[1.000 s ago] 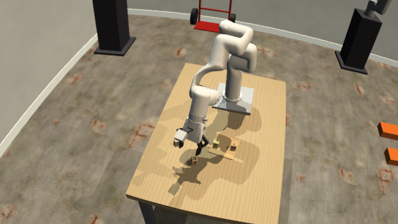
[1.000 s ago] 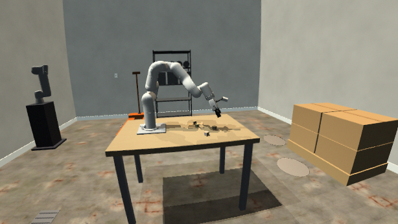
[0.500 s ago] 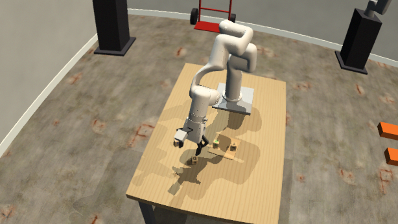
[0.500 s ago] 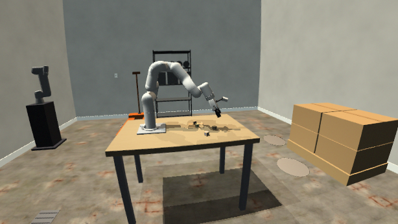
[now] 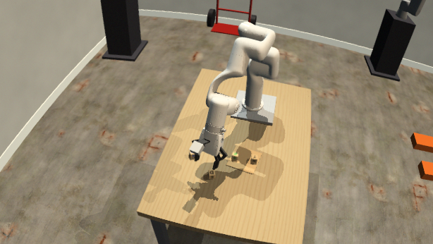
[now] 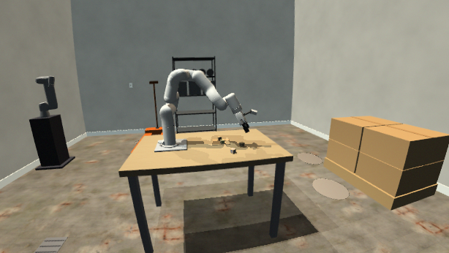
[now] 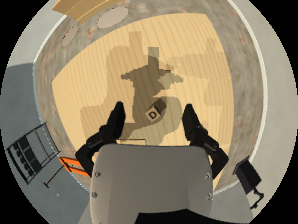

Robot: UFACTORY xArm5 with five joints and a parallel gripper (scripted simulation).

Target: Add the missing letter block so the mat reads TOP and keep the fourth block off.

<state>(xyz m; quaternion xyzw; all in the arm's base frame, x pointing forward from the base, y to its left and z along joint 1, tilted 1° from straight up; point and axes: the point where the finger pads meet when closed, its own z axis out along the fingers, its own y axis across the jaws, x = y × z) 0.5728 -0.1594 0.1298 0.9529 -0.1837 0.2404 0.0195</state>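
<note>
A tan mat (image 5: 247, 163) lies on the wooden table in front of the robot's base. Two blocks stand on it: one with a green mark (image 5: 234, 156) and one with a dark mark (image 5: 253, 161). A third block (image 5: 211, 174) lies off the mat on the bare table, left of it in the top view. My gripper (image 5: 218, 159) hangs open and empty just above this block. In the wrist view the block (image 7: 156, 111) lies between and below the open fingers and shows a dark letter D. A pale fourth block (image 6: 232, 150) lies off the mat nearer the exterior camera.
The robot's base plate (image 5: 254, 111) is at the table's far end. The arm's shadow falls across the table around the blocks. Off the table stand cardboard boxes (image 6: 387, 157), a shelf (image 6: 194, 93) and black pedestals (image 5: 121, 28).
</note>
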